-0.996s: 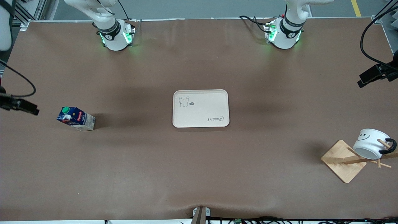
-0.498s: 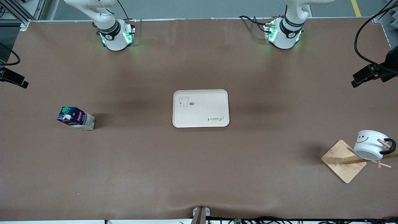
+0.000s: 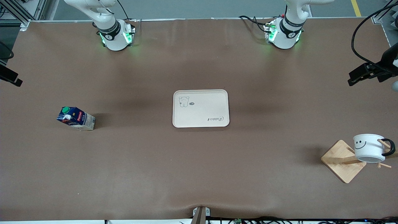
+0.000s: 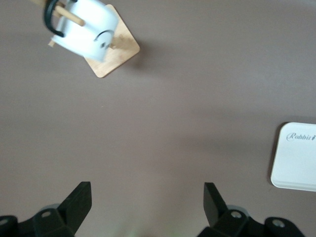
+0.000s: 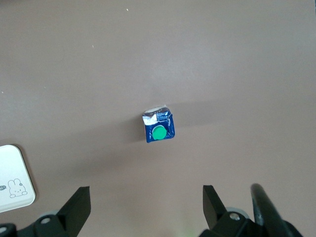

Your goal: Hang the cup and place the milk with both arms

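Observation:
The cup, white with a black smiley and a black loop handle, hangs by its handle on a peg of a wooden rack at the left arm's end of the table. It also shows in the left wrist view. The milk, dark blue with a green cap, stands on the table at the right arm's end, seen from above in the right wrist view. My left gripper is open and empty, high over bare table between the rack and the tray. My right gripper is open and empty, high over the table near the milk.
A cream tray with a small animal drawing lies at the table's middle; its edge shows in the left wrist view and a corner in the right wrist view. Black cables hang at both ends of the table.
The cup has swung on its peg from tilted to more upright. The right arm has drawn back toward its end of the table, the left one has moved slightly toward the middle.

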Tool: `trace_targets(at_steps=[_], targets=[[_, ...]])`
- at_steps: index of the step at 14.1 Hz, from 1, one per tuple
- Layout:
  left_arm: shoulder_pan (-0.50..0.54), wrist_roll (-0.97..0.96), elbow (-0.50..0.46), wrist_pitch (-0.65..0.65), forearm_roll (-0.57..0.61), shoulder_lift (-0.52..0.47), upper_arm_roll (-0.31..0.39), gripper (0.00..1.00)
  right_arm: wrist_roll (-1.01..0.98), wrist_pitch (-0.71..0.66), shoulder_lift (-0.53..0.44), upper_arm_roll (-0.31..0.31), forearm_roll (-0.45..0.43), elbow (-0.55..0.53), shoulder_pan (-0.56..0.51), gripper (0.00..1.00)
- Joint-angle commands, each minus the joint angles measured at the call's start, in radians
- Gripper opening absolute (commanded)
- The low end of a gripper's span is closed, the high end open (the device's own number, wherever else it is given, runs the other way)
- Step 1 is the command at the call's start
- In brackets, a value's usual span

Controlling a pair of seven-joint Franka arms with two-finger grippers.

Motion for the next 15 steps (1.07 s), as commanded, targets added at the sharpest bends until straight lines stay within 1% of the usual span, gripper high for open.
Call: trace_targets(at_steps=[1,3,7,10,15], targets=[[0.003,-0.036,-0.036,-0.009,-0.016,-0.026,-0.061,1.00,-0.006,0.031,-0.053,0.005,0.006,-0.075,-0.005,1.00],[0.008,-0.045,-0.055,0.002,-0.016,-0.037,-0.081,1.00,-0.008,0.088,-0.106,0.006,0.006,-0.150,-0.005,1.00],[0.008,-0.045,-0.062,0.010,-0.016,-0.048,-0.084,1.00,-0.011,0.128,-0.167,0.005,0.006,-0.239,-0.010,1.00],[0.009,-0.045,-0.057,0.010,-0.018,-0.051,-0.084,1.00,-0.086,0.154,-0.166,0.009,0.003,-0.235,0.010,1.00],[0.013,-0.028,-0.039,0.007,-0.018,-0.051,-0.078,1.00,-0.082,0.139,-0.161,0.003,0.008,-0.224,-0.001,1.00]])
